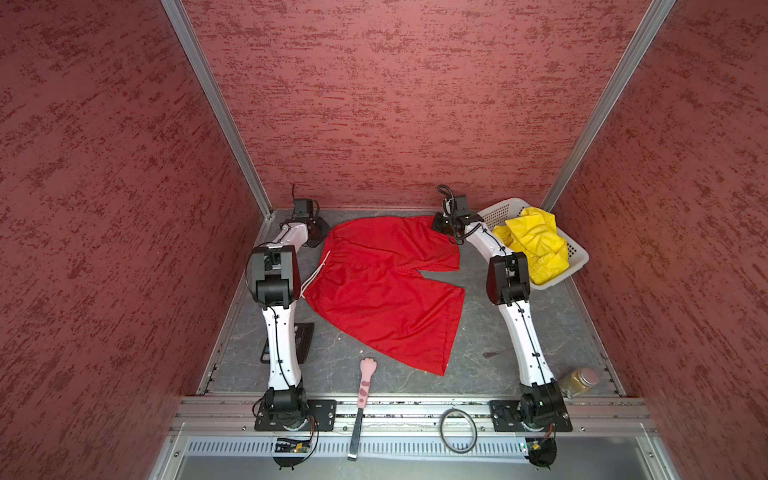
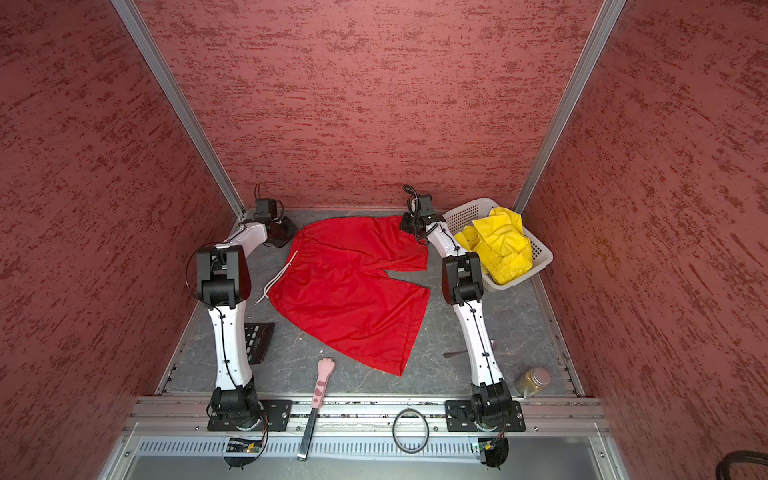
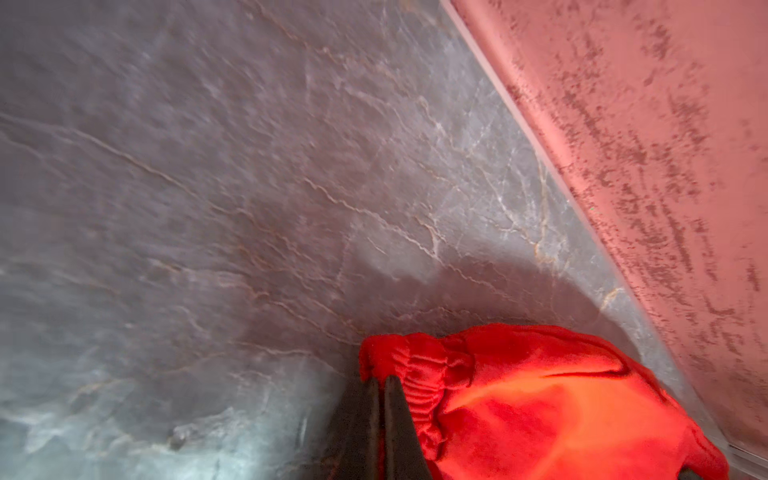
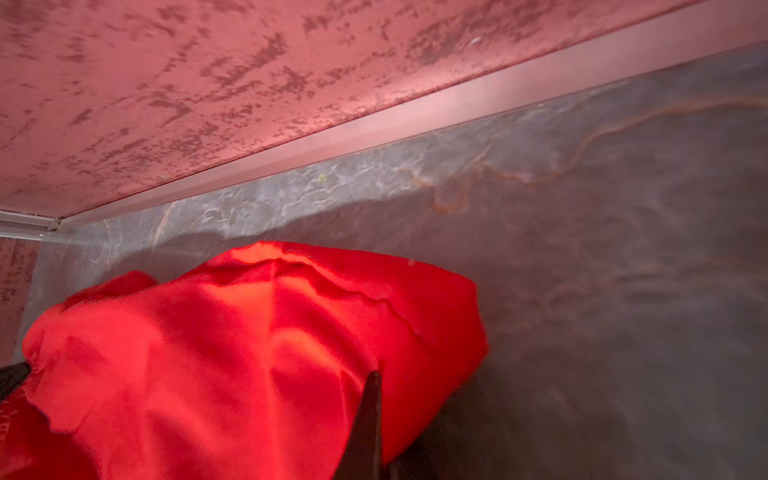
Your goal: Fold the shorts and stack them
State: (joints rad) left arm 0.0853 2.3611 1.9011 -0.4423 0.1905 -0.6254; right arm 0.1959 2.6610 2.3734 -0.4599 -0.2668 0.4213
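Firstly, we listed the red shorts (image 1: 386, 286). They were spread on the table (image 1: 478, 332) between the two arms, with the waistband toward the left arm and the legs toward the right. A whitish drawstring (image 1: 314, 274) trailed off the waistband edge.

Left gripper (image 3: 381, 382): it sat at the far corner of the waistband. In the wrist view we saw its two dark fingers pressed together with gathered red elastic bunched at their tips, clenched on the red shorts.

Right gripper (image 1: 439, 224): it sat at the far corner of the rear leg. The wrist view showed only one finger (image 4: 370, 415), with red fabric humped up around it. We counted it as pinched closed on that hem.

Yellow shorts (image 1: 536, 245): these lay crumpled in the white basket (image 1: 579, 254) at the far right corner of the table, heaped above its rim and apart from the red pair.

Sundries, all clear of the shorts:
- A jar (image 1: 579, 380) lay beside the right arm's base.
- A paw-handled tool (image 1: 365, 382) lay across the front edge of the table.
- A black ring (image 1: 458, 430) lay on the front rail.
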